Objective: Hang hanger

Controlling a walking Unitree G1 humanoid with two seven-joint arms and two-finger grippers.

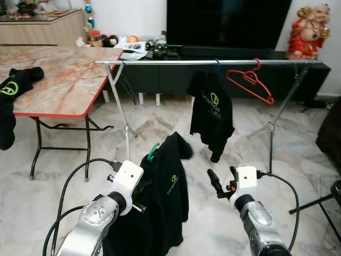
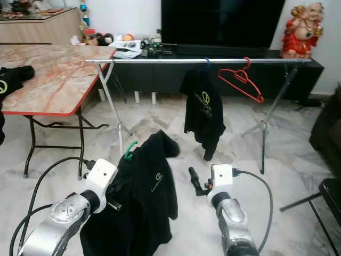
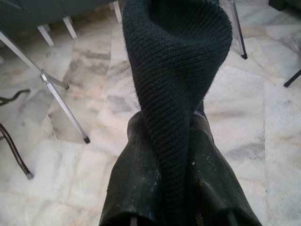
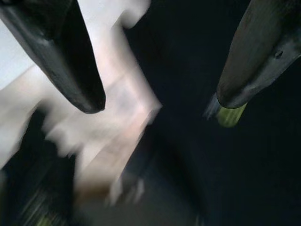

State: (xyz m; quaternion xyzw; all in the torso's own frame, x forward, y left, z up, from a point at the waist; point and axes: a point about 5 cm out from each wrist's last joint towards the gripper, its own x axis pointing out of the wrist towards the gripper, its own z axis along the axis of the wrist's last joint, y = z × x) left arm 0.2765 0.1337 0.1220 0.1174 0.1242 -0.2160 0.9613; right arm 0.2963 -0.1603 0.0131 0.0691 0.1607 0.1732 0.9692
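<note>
- Ahead, we face a silver clothes rail (image 1: 176, 62) that spans the room at chest level on crossed legs, standing on a marble floor (image 1: 298, 170).
- Our left arm reaches forward and up from the lower left, wrist bent towards the rail; the left claw (image 3: 164, 155) is clamped on the dark knit fabric of a black shirt (image 1: 165, 197).
- We see in the left wrist view both black fingers (image 3: 131, 183) pressed against a fold of that fabric, which rises between them.
- That shirt sits on a green hanger (image 1: 153, 151), whose hook pokes out at the collar; it hangs below the rail and in front of it, not on it.
- Our right arm extends forward from the lower right, beside the held shirt; the right claw (image 1: 214, 182) points up and to the left.
- We see in the right wrist view, which is blurred, its two fingers (image 4: 75, 66) spread wide apart with nothing between them, over dark cloth and pale floor.
- On the rail hangs a second black shirt (image 1: 212, 114) on a blue hanger (image 1: 217, 66), and just beside it an empty red hanger (image 1: 250, 81), tilted.
- At left stands a marble-patterned tabletop (image 1: 58, 80) with a red edge, bearing another black garment (image 1: 13, 88) at its near edge.
</note>
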